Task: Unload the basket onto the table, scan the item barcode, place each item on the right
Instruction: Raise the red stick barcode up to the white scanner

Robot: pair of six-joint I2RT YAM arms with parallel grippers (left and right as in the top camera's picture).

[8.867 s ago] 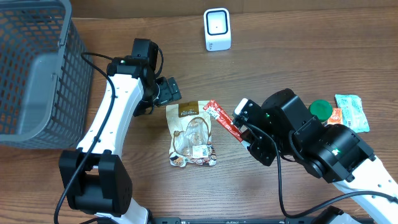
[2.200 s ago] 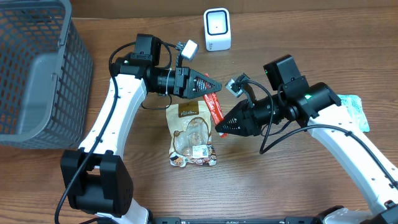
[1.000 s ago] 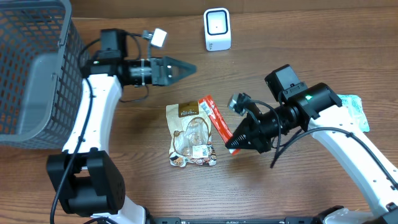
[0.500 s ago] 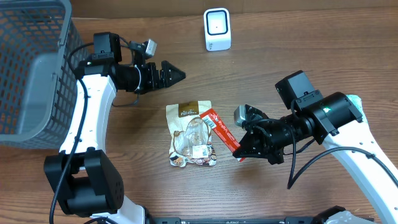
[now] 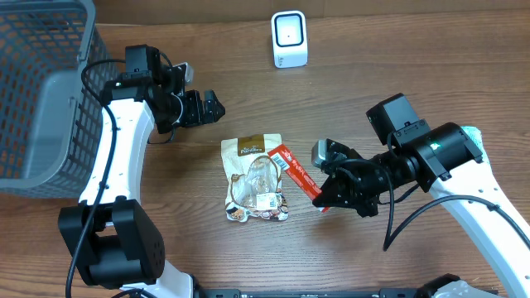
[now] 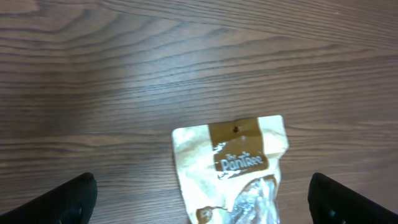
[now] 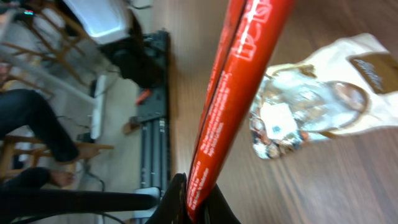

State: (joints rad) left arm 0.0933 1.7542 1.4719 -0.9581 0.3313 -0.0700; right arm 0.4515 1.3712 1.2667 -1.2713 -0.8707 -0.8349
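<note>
The right tool [image 5: 325,197] was clamped tight on one end of a red stick packet [image 5: 296,172], the slim sachet jutting from its closed fingers up and to the left across the wooden surface [image 5: 373,83]. Seen from overhead, the packet's free end reached the right edge of a tan snack pouch [image 5: 255,178] lying flat near the middle of the surface; whether the two touched could not be told. From the right wrist camera, the packet [image 7: 239,81] ran straight out from the tool [image 7: 193,208] with the pouch [image 7: 311,106] lying beyond it.

The white scanner [image 5: 289,38] stood upright at the far edge of the surface, well apart from the packet and roughly in line with it.

The left tool [image 5: 207,106] hovered up and to the left of the pouch, its fingers spread wide and holding nothing. Its wrist camera looked down on the pouch's brown-banded top [image 6: 233,168], with the dark fingertips [image 6: 71,198] showing at the two lower corners of the view.

A grey plastic basket [image 5: 50,108] sat at the left edge of the surface, beside the left arm.
</note>
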